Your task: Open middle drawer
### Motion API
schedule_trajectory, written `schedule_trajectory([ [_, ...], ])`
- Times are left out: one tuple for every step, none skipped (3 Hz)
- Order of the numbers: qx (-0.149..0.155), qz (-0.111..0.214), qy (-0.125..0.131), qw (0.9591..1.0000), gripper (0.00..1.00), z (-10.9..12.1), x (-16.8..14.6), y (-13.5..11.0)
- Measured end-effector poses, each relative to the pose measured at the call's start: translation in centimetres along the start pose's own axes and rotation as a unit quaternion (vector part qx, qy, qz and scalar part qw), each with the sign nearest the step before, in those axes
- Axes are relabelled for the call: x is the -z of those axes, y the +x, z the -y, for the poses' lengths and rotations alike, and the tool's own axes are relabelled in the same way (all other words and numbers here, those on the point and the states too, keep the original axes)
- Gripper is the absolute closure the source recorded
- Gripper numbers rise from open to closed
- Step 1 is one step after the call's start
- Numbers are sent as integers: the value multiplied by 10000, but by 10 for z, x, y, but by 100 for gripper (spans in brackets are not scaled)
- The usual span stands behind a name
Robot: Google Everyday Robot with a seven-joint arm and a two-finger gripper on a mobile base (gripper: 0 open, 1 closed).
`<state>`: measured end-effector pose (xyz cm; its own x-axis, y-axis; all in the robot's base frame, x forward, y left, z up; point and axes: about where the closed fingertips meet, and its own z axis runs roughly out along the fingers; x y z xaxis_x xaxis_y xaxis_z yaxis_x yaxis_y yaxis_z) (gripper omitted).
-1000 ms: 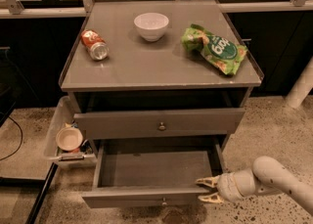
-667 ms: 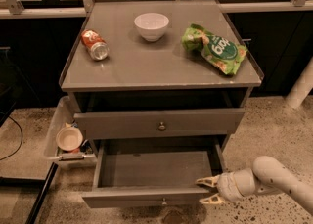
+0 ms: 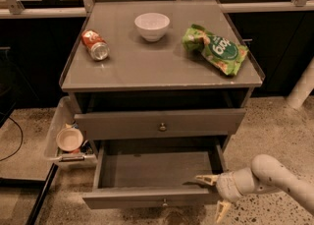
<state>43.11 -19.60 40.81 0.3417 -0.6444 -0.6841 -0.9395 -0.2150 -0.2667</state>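
Note:
The middle drawer (image 3: 132, 198) is pulled well out of the grey cabinet. Its shallow grey box (image 3: 157, 170) shows and holds nothing I can see. Its small round knob (image 3: 164, 202) sits at the centre of the front. My gripper (image 3: 214, 195) is at the drawer's right front corner, low in the camera view. Its pale fingers (image 3: 205, 179) are spread apart, one over the inside of the drawer and one outside the front panel. It holds nothing.
The drawer above (image 3: 122, 123) with its knob (image 3: 162, 126) is nearly closed. On the cabinet top (image 3: 162, 71) are a white bowl (image 3: 152, 25), a tipped red can (image 3: 95, 44) and a green chip bag (image 3: 216, 49). A clear bin (image 3: 55, 135) holding a small bowl hangs at the left. A white post (image 3: 301, 89) stands at the right.

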Motion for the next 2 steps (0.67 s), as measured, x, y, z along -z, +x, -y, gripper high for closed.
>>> schedule_trajectory([
  [127, -47, 64, 9999, 0, 12, 18, -14],
  [422, -180, 159, 9988, 0, 27, 48, -38],
])
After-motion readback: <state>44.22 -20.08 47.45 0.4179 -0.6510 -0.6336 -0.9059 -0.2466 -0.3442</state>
